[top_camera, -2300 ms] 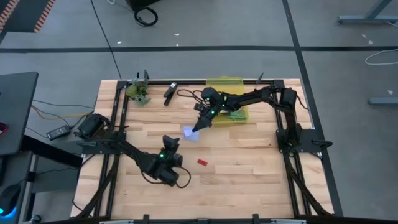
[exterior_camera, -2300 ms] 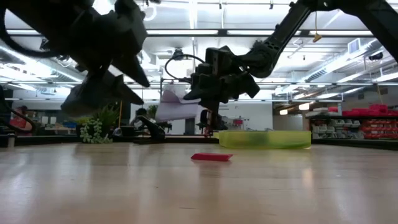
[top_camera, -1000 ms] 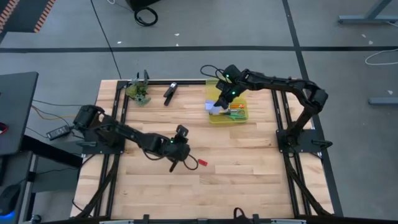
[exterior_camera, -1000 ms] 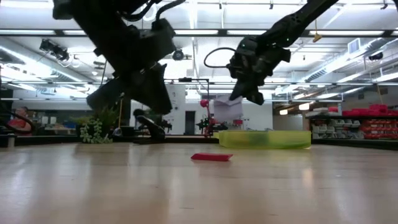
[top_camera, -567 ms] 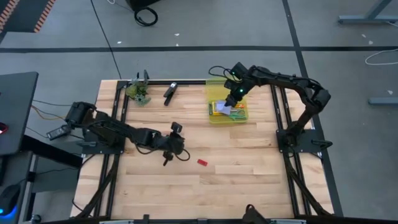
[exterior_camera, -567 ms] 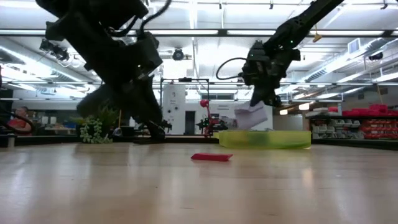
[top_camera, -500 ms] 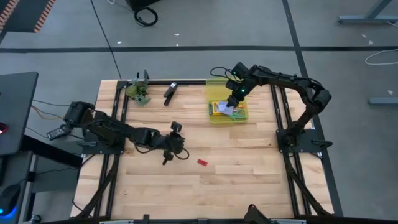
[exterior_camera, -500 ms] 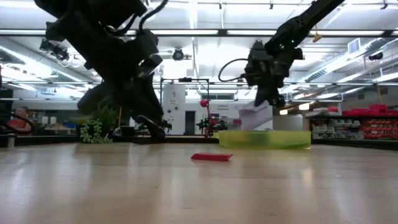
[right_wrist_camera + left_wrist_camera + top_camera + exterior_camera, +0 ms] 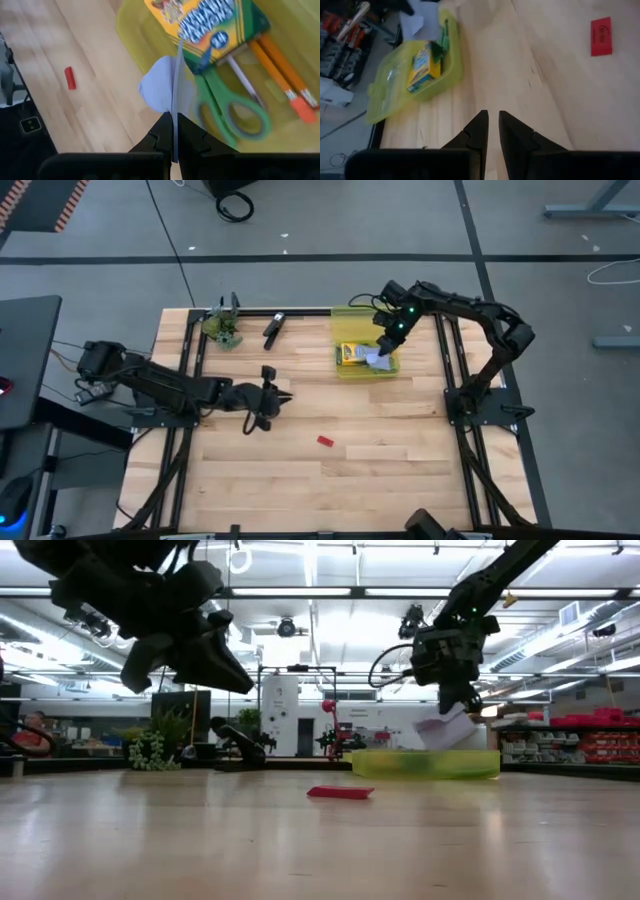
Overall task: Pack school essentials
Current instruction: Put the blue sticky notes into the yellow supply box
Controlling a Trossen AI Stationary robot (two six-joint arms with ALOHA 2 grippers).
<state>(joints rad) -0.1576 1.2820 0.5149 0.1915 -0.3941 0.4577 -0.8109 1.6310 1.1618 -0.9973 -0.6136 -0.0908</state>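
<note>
The light-blue square pad is pinched edge-on in the right tool, so from the wrist camera it's basically a thin line running up between the two fingers, both pressed against it. It's hanging right over the yellow-green tray at the far right part of the tabletop, not lying in it. In the low view the pad sits tilted just above the tray rim.

Already in the tray: the crayon box, the green-handled scissors just beside it, two orange-red pencils along the other side of the scissors, and a thin pen between scissors and pencils.

The tiny red piece lies flat on the bare wood, well apart from the tray, near the middle.

The left tool hovers above the tabletop left of centre, fingers nearly together with only a sliver of a gap and nothing in them.

Along the far edge there's a black clip-like thing and a small greenish clump.
</note>
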